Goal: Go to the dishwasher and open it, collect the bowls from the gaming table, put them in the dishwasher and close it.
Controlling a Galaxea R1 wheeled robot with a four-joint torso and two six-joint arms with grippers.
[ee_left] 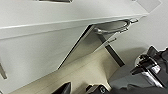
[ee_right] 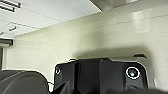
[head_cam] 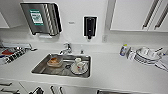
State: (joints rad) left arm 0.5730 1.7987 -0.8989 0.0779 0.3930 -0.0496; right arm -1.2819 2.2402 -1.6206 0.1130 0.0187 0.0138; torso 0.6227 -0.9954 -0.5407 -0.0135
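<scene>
Straight ahead of you, the head view looks down on a white tabletop (head_cam: 112,67) with a steel sink (head_cam: 37,68) set into it. Inside the sink sit a brownish bowl-like dish (head_cam: 54,61), a plate (head_cam: 75,70) and two white cups (head_cam: 80,65). A tap (head_cam: 66,48) stands behind the basin. On the wall above you have a paper towel dispenser (head_cam: 42,17) and a dark soap dispenser (head_cam: 90,26). To the right, stacked white plates (head_cam: 146,56) rest on the tabletop beside a small bottle (head_cam: 123,50). White cabinet doors (head_cam: 135,13) with bar handles hang at upper right.

The dishwasher cannot be made out for certain; a dark strip at the lower edge, right of centre, is too little to tell.

Your left wrist view shows white cabinet fronts (ee_left: 37,47), a curved metal handle (ee_left: 112,28) and pale wood-look floor (ee_left: 82,72). Your right wrist view shows pale floor and the robot's dark base (ee_right: 100,75). You cannot tell whether either pincer is released or clenched.
</scene>
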